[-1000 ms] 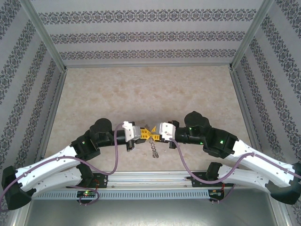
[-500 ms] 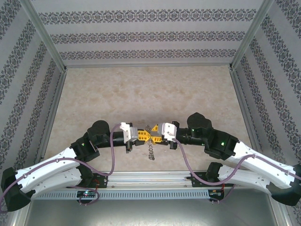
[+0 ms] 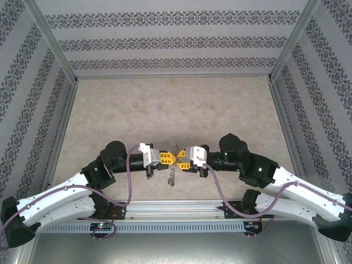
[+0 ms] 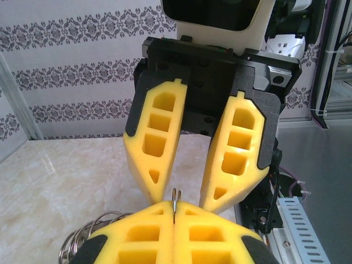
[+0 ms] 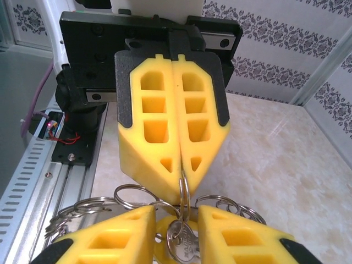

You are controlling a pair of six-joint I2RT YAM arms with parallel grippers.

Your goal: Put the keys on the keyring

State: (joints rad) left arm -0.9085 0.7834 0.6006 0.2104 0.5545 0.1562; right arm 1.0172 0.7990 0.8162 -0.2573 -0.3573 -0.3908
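The keyring (image 5: 184,192) hung over the table (image 3: 165,104) near its front edge, its wire band upright and edge-on. The left gripper (image 3: 168,158) had its fingers pressed together on the band, and loose loops (image 5: 131,193) and a key (image 5: 180,246) dangled beneath. The right gripper (image 3: 184,159) faced it tip to tip, fingers apart either side of the key. Against a second earlier, both grippers sat slightly nearer the bases and the dangling loops hung further left.

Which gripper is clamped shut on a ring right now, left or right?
The left gripper: its yellow fingers press together on a thin wire ring, while the right gripper has its fingers apart with a silver key between them.
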